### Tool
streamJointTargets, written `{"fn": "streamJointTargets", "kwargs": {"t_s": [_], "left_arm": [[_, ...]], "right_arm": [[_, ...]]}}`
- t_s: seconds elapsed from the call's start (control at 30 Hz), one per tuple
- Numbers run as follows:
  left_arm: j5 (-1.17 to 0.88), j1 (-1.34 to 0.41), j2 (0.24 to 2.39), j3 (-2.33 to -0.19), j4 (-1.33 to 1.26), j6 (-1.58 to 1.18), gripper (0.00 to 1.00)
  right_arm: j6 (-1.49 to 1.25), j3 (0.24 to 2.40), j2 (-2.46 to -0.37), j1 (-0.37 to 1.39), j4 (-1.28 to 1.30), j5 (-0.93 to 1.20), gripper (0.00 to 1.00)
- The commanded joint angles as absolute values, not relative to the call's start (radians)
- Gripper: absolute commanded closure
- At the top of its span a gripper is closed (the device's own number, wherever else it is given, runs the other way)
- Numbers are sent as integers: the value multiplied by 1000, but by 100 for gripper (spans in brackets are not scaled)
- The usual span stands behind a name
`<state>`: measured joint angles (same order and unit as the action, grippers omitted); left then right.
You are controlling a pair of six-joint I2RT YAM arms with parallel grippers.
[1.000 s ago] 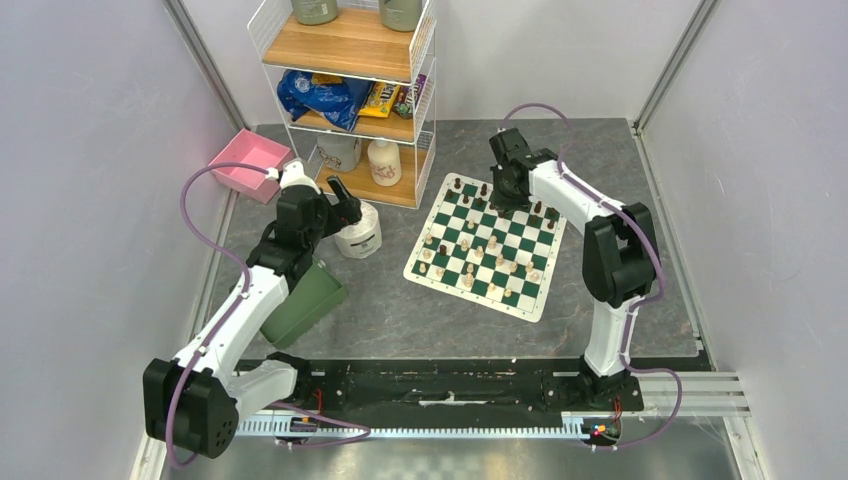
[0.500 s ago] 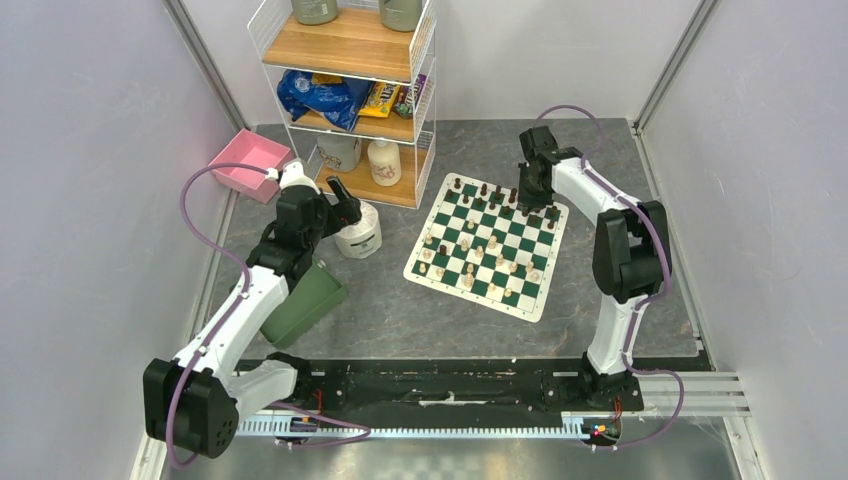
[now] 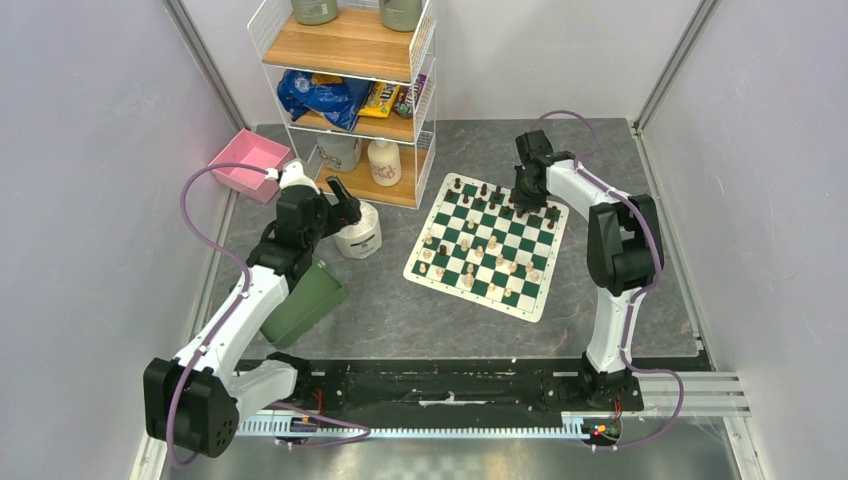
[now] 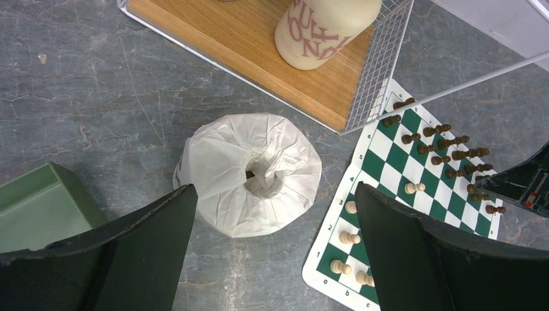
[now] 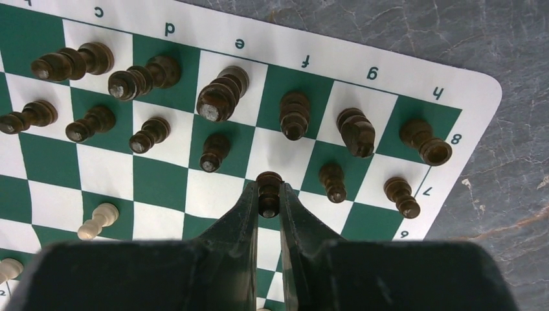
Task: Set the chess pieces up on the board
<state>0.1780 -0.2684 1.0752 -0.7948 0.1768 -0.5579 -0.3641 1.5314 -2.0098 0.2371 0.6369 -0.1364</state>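
Note:
The green and white board (image 3: 455, 285) lies right of centre; it also shows in the right wrist view (image 5: 162, 188) and the left wrist view (image 4: 375, 170). Dark brown pieces (image 5: 220, 96) line its far rows and cream pieces (image 3: 468, 280) stand on the near ones. My right gripper (image 5: 268, 199) is shut on a dark pawn (image 5: 268, 188) over the far rows, between two other dark pawns; in the top view it is at the board's far right (image 3: 527, 195). My left gripper (image 4: 272, 214) is open and empty above a white toilet roll (image 4: 249, 172).
A wire shelf rack (image 3: 350, 100) with a bottle (image 3: 383, 162) and snacks stands at the back. A pink bin (image 3: 250, 162) sits far left. A green bin (image 3: 305, 300) lies under my left arm. Grey walls close both sides.
My right gripper moved right along the board's far edge, then shifted slightly back left and lower over the far rows. The left arm has not moved.

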Motion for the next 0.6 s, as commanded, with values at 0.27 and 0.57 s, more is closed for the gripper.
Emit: {"fn": "streamJointTargets", "kwargs": {"t_s": [0.27,0.57], "left_arm": [[178,-258,1084,-805,133,-569,1],[176,-258,1087,-804,130,-571,0]], "right_arm": [[-383,1554,-2058,222,591,-137,84],[-383,1555,-2063,215,586,-134,84]]}}
